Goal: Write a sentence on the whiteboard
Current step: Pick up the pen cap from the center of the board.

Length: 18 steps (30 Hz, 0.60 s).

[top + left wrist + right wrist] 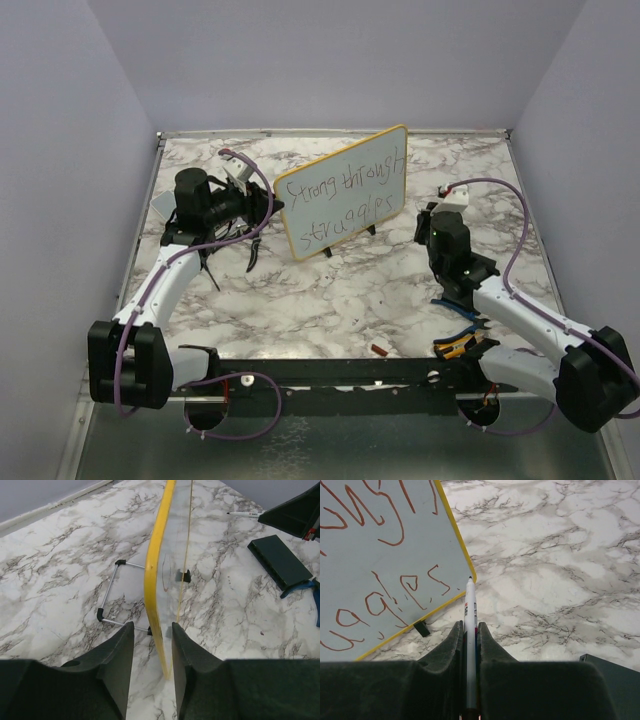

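**Top external view.**
- Whiteboard (345,190), yellow-framed: stands tilted back at the centre rear of the marble worktop (330,300), its face turned to the arms.
- Sentence (343,186): thin dark handwriting in two slanting lines. The upper line reads "Strong through" and the lower "struggles".
- Left pincer (262,208): at the board's left edge.
- Right pincer (428,222): near the board's lower right corner, apart from it.
- Small reddish-brown piece (381,349): lies at the near edge of the worktop.

**Left wrist view.**
- The board is seen edge-on, with the yellow frame running up between the two dark fingers (120,652).
- The jaws stand partly open astride the frame. A narrow gap shows on either side, so nothing is gripped.
- Wire stand (111,596) with black feet: sits behind the board.
- Dark rectangular slab (280,560): lies flat at the right, with blue handles (306,587) just beside it.
- Pen: held in the right pincer; its print is too small to read.

**Right wrist view.**
- The jaws are closed tight on a white marker (469,600).
- The marker's dark tip points up, just beside the board's lower corner and not touching it.
- The barrel carries red and blue print, which is illegible.
- The letters appear red-brown in this view. The end of "struggles" fills the board's corner, with strokes of the upper line above it.
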Available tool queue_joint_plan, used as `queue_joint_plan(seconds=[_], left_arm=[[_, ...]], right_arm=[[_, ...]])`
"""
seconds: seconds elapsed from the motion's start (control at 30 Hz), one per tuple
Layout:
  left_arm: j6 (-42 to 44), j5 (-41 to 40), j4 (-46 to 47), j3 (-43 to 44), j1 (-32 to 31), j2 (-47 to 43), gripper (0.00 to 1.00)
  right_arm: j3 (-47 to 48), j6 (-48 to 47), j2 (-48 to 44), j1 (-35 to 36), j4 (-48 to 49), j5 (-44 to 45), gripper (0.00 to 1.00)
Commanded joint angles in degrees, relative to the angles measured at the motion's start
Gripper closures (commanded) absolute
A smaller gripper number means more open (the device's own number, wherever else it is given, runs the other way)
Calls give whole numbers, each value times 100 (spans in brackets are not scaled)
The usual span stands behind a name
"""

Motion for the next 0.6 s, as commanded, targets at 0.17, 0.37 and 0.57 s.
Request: queue_joint_plan(seconds=[0.17,0.37,0.57], left_arm=[[301,-484,-350,-79,10,-522,31],[631,-1792,-524,-452,9,-1547,9],[505,-2145,-912,-714,-247,-2393,10]], right_arm=[[-50,88,-205,-18,-340,-543,99],[-118,46,-417,-14,-578,-1689,99],[-351,139,-915,-16,-842,-2848,99]])
